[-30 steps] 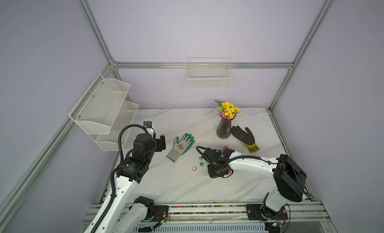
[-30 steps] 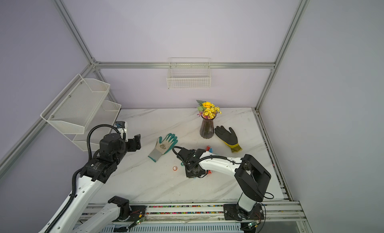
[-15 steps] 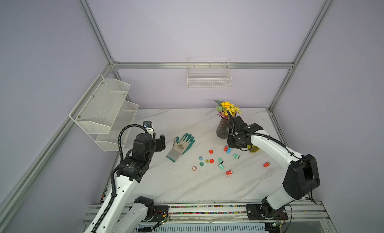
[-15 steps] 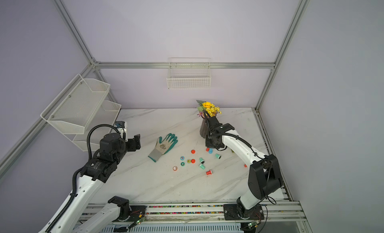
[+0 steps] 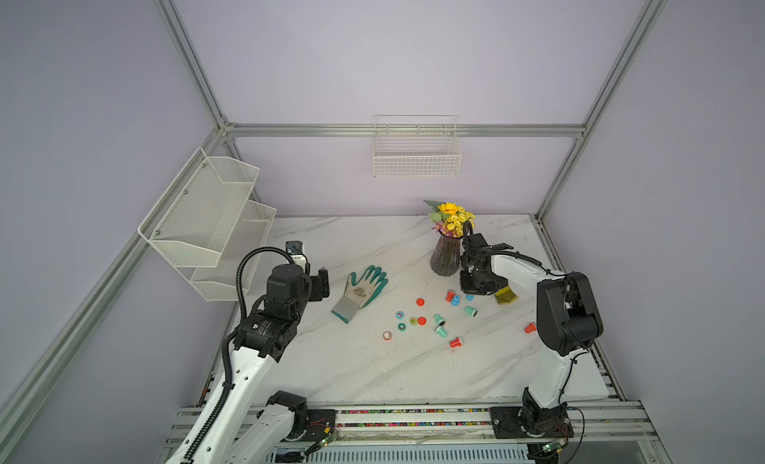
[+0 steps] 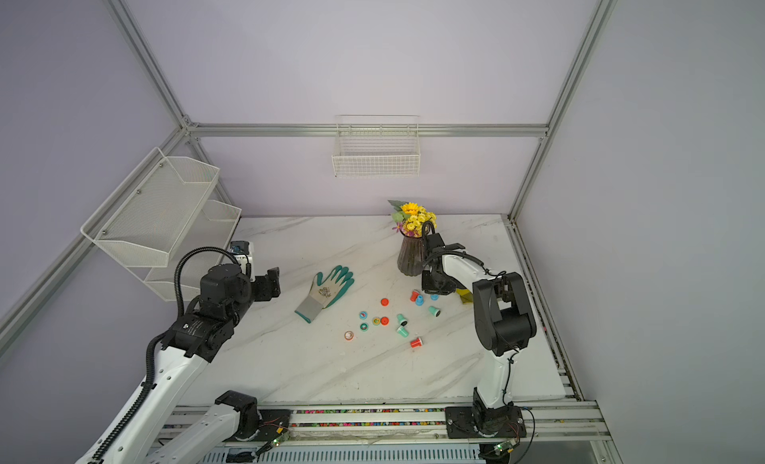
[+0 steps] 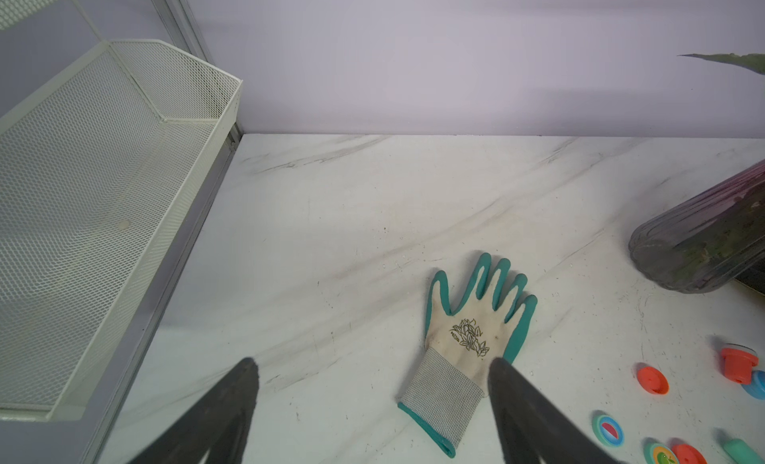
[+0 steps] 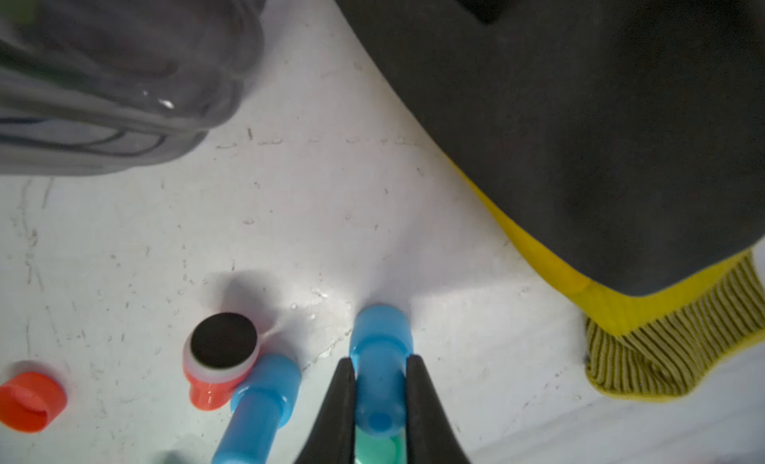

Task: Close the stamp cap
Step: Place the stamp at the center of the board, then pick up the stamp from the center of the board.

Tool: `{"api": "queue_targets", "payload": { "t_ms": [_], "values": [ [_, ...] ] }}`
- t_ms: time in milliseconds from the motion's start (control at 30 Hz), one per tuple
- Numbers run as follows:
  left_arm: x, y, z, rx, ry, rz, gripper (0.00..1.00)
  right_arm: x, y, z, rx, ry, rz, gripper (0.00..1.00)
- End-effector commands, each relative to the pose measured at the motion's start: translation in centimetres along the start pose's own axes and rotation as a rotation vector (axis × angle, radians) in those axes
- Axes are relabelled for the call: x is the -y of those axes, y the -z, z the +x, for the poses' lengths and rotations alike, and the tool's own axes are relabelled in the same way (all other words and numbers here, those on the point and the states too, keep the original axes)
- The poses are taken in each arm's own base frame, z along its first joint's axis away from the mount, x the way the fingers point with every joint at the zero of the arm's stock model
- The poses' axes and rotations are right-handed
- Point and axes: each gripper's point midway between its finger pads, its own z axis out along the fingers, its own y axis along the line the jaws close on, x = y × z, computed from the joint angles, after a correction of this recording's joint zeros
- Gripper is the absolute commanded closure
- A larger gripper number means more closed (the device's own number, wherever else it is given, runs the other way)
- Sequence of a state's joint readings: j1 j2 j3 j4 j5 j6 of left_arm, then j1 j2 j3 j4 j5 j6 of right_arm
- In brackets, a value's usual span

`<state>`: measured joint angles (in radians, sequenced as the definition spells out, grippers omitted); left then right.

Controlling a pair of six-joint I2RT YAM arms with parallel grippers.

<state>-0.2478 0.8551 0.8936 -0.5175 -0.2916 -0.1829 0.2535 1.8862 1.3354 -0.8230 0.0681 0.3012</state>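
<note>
Early going, I judge: the right end effector point(image 8: 380, 360) is clamped on a small blue plastic stamp point(image 8: 381, 329) low at the white marble counter point(image 8: 289, 234), near the ribbed grey glass vase point(image 8: 103, 89). The left end effector point(image 7: 372, 360) hangs open and empty. A loose round red plastic cap point(image 5: 420, 302) lies apart, and no cap is fitted yet

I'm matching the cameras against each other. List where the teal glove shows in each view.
Both top views: teal glove flat mid-table, left of the dark vase.
Left wrist: glove just beyond the left gripper.
Right wrist: not in it.
Landmark: the vase, in all four views.
</note>
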Motion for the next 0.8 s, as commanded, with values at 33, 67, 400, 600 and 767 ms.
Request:
{"api": "queue_targets", "payload": {
  "t_ms": [33, 67, 400, 600, 767],
  "values": [
    [-0.4, 0.1, -0.8, 0.028, 0.022, -0.014, 0.14, -0.2, 1.1, -1.2, 0.048, 0.009, -0.015, 0.74],
    [-0.4, 0.2, -0.9, 0.030, 0.023, -0.012, 0.14, -0.1, 1.4, -1.3, 0.055, 0.003, -0.016, 0.71],
    [-0.3, 0.2, -1.0, 0.032, 0.027, -0.007, 0.13, 1.1, 5.9, 1.7, 0.102, -0.043, -0.035, 0.62],
    [-0.2, 0.3, -1.0, 0.033, 0.030, 0.001, 0.13, -0.3, 5.4, 4.3, 0.139, 0.083, -0.095, 0.59],
    [-0.3, 0.1, -0.8, 0.026, 0.030, -0.002, 0.14, -1.5, 3.8, 3.8, 0.168, 0.152, -0.104, 0.59]
  ]
}}
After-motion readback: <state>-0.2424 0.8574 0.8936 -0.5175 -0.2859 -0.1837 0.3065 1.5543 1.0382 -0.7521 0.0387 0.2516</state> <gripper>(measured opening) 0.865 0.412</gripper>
